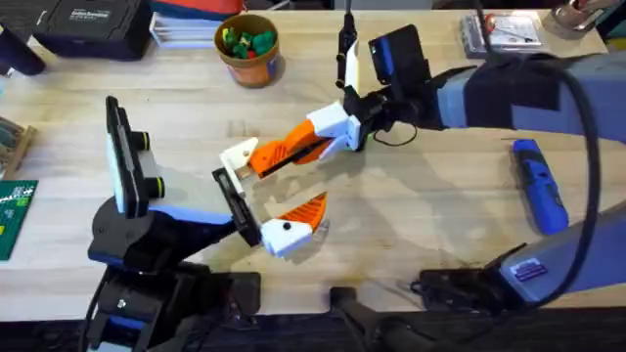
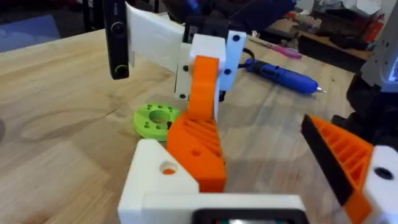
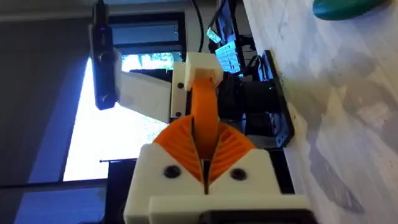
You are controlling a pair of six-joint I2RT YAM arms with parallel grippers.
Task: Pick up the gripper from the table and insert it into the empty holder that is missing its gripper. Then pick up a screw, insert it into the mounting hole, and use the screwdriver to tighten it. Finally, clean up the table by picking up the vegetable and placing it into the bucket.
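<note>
Spreading under both arms is a pale wooden table (image 1: pixel 440 235) with fine grain and a matte finish. A black case (image 1: pixel 88 24) and stacked papers sit along its far edge, and the right wrist view shows a bright window in the room beyond.

The right gripper (image 3: pixel 202 146) has white blocky fingers (image 3: pixel 165 171) with orange ribbed pads. They are pressed together, clamped on the gripper (image 1: pixel 284 152), a smooth orange plastic wedge. The wedge's far end meets the holder (image 1: pixel 238 156), a white block with dark dots that forms one finger of the left gripper (image 1: pixel 274 184). How deep the wedge sits in the holder cannot be told.

The left fingers stand apart. The other finger (image 2: pixel 348 158) carries its own orange wedge with leaf-like ribbing and lies clear of the clamped piece.

A lime-green round disc with holes (image 2: pixel 155 119) lies flat just past the holder. The screwdriver (image 1: pixel 540 186), blue and pen-shaped with a pale tip, lies well outside the right fingers, behind them. The vegetable (image 3: pixel 348 7), rounded and teal, rests on the wood beside the right fingers. The bucket (image 1: pixel 247 44), a round orange-brown cup holding green and yellow pieces, stands far beyond both sets of fingers.
</note>
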